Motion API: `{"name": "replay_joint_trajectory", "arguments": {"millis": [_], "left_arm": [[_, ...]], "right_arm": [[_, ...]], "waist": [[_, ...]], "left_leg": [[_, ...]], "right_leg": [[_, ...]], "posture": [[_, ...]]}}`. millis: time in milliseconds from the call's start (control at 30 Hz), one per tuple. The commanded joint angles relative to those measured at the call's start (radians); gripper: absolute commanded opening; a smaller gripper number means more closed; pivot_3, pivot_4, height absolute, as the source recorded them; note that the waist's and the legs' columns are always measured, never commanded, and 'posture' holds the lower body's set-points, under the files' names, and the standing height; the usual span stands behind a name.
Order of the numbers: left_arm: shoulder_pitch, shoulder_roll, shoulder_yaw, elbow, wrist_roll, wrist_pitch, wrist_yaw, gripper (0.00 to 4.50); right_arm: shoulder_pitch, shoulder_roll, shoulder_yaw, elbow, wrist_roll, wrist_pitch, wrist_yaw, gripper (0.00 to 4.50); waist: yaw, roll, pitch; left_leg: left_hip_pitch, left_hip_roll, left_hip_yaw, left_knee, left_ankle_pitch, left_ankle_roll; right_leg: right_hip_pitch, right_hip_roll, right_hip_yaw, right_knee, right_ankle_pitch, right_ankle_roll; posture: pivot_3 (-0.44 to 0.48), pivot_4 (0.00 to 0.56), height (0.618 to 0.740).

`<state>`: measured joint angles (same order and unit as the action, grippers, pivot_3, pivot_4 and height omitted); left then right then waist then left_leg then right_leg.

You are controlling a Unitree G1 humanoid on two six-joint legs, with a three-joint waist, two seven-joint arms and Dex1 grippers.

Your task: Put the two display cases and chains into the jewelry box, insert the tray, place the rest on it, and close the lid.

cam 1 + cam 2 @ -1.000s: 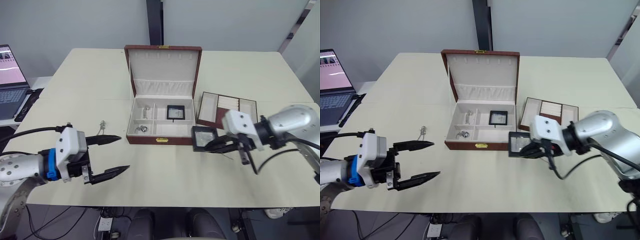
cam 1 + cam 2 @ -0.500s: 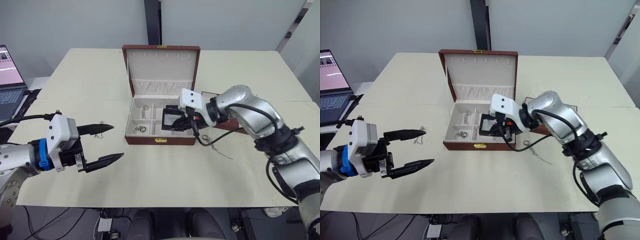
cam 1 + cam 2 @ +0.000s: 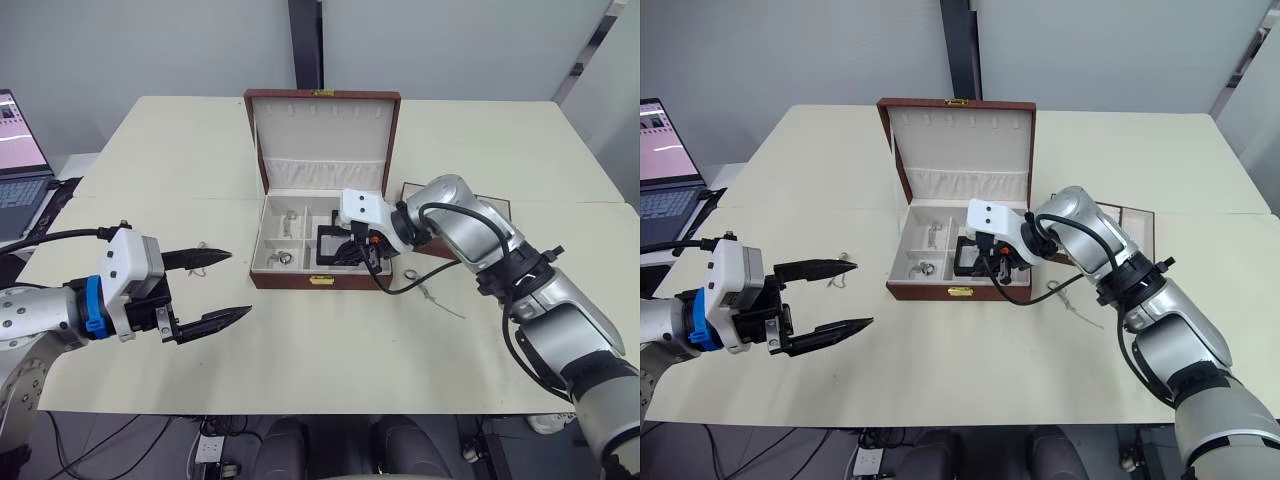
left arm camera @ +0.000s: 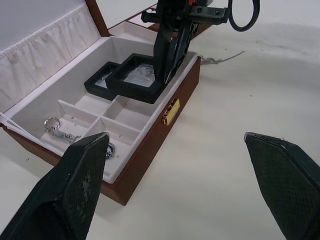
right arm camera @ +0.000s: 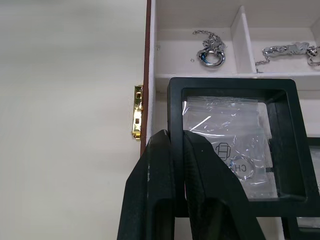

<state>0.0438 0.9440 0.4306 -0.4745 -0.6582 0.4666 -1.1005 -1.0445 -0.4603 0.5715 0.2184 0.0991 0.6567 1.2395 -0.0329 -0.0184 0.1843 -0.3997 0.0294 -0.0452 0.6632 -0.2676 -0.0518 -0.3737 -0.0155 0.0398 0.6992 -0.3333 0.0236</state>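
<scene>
Pinching one display case (image 5: 235, 150) by its frame over the jewelry box (image 3: 322, 282) at 12 o'clock, right tool (image 5: 180, 150) clenched, left tool (image 3: 215, 290) spread empty, risking a tilted landing atop the other case (image 4: 102, 83).

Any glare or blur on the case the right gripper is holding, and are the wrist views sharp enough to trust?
Right wrist view: the display case is crisp, with a small white glint on its window; the gripper fingers look soft. Left wrist view: the jewelry box and its clasp are sharp, while the left gripper's fingers are out of focus. Head views: even light and soft shadows on the table.
</scene>
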Motion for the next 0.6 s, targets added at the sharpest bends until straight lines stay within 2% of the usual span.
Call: {"name": "replay_joint_trajectory", "arguments": {"millis": [33,333,400,600], "left_arm": [[-0.009,-0.001,-0.001,-0.006,0.002,-0.018,0.005,4.50],[-0.014,-0.001,-0.013,-0.004,0.017,-0.026,0.007,4.50],[-0.012,-0.001,-0.013,-0.002,0.022,-0.031,0.006,4.50],[-0.013,-0.004,-0.015,0.010,0.035,-0.039,0.006,4.50]], "right_arm": [[0.004,-0.004,-0.010,-0.035,-0.012,-0.003,0.014,0.01],[-0.006,0.006,-0.023,-0.007,-0.009,0.020,0.025,0.01],[-0.019,0.010,-0.032,0.012,-0.007,0.018,0.025,0.74],[-0.069,0.016,-0.069,0.065,0.002,-0.004,0.040,2.17]], "waist": [[0.000,0.000,0.000],[-0.001,0.000,0.000],[-0.001,0.000,0.000],[-0.001,0.000,0.000]], "left_leg": [[0.000,0.000,0.000,0.000,0.000,0.000],[0.000,0.000,0.000,0.000,0.000,0.000],[0.000,0.000,0.000,0.000,0.000,0.000],[0.000,0.000,0.000,0.000,0.000,0.000]], "right_leg": [[0.000,0.000,0.000,0.000,0.000,0.000],[0.000,0.000,0.000,0.000,0.000,0.000],[0.000,0.000,0.000,0.000,0.000,0.000],[0.000,0.000,0.000,0.000,0.000,0.000]], "posture": [[0.000,0.150,0.740],[0.000,0.150,0.740],[0.000,0.150,0.740],[0.000,0.150,0.740]]}}
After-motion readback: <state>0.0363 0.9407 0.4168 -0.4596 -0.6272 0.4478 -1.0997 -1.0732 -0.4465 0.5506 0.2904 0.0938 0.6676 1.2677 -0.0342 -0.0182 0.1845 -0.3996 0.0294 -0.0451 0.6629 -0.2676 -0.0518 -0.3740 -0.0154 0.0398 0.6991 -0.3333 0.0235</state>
